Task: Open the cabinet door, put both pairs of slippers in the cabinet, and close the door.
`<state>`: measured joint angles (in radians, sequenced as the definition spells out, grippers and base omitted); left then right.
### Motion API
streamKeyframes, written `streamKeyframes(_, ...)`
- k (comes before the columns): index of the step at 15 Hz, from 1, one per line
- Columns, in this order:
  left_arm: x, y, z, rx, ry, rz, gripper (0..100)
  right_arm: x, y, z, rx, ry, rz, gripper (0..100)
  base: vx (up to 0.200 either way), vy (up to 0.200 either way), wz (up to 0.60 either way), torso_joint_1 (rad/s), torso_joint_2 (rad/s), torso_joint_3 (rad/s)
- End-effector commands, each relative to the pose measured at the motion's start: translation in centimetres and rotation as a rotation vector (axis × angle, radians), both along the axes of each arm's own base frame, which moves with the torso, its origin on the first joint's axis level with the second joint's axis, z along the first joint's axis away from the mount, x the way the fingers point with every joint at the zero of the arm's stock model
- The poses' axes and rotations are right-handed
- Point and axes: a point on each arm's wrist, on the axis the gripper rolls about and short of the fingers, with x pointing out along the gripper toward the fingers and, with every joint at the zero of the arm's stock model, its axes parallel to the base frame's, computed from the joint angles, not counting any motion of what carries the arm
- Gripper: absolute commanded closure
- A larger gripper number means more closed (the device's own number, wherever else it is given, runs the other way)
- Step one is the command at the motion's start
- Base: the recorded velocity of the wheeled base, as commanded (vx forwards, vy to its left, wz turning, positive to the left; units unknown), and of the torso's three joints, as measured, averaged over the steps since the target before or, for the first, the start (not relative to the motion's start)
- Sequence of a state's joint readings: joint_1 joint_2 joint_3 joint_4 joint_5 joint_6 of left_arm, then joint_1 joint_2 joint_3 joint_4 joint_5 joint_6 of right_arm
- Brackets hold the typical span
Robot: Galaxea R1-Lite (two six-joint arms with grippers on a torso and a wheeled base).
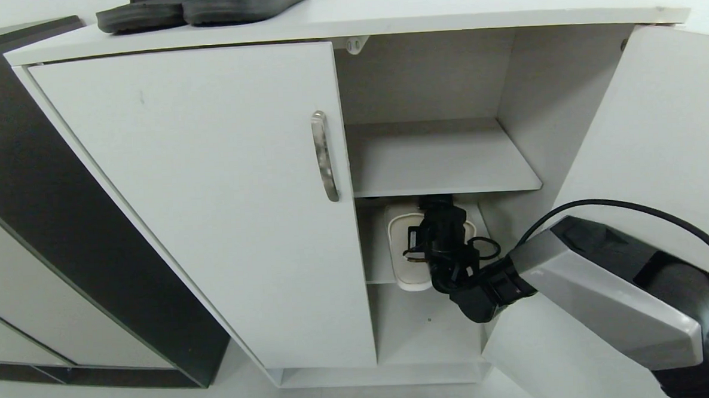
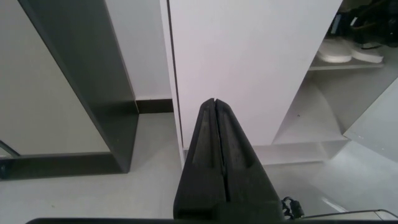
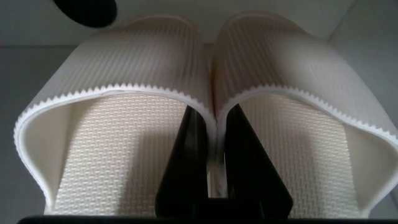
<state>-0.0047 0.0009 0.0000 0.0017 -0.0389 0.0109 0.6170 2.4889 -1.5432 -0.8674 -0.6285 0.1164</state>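
My right gripper (image 3: 214, 118) pinches the cream ribbed foam slippers (image 3: 124, 149) under the white cabinet shelf (image 1: 436, 159); left gripper (image 2: 214, 109) closed, empty; dark grey slippers (image 1: 202, 8) atop.

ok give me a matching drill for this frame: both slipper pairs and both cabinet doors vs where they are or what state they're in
Things:
1. white slippers
2. dark slippers
3. left door
4. right door

Place or state:
A. swung open
B. on the cabinet top
C. closed
D. inside the cabinet, below the upper shelf, gripped by the right gripper

Pairs: 1-D, 2-B, 3-C, 4-A
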Motion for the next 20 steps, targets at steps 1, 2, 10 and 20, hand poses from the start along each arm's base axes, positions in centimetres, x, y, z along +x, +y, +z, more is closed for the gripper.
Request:
streamKeyframes(1,0.0,0.0,0.0,0.0,0.001,0.001,100,0.8,0.3,-0.6,0.006,-0.008,-0.005,100,0.0,0.0,0.0,0.0,0.0,0.0)
streamKeyframes(2,0.0,0.0,0.0,0.0,0.001,0.001,100,1.0,0.3,-0.8,0.006,-0.008,-0.007,100,0.0,0.0,0.0,0.0,0.0,0.0)
streamKeyframes(10,0.0,0.0,0.0,-0.002,0.001,0.002,100,2.6,-0.4,-2.1,0.008,-0.012,-0.038,100,0.0,0.0,0.0,0.0,0.0,0.0)
streamKeyframes(20,0.0,0.0,0.0,-0.002,0.001,0.002,100,3.3,-0.3,-3.6,-0.022,0.0,-0.047,100,0.0,0.0,0.0,0.0,0.0,0.0)
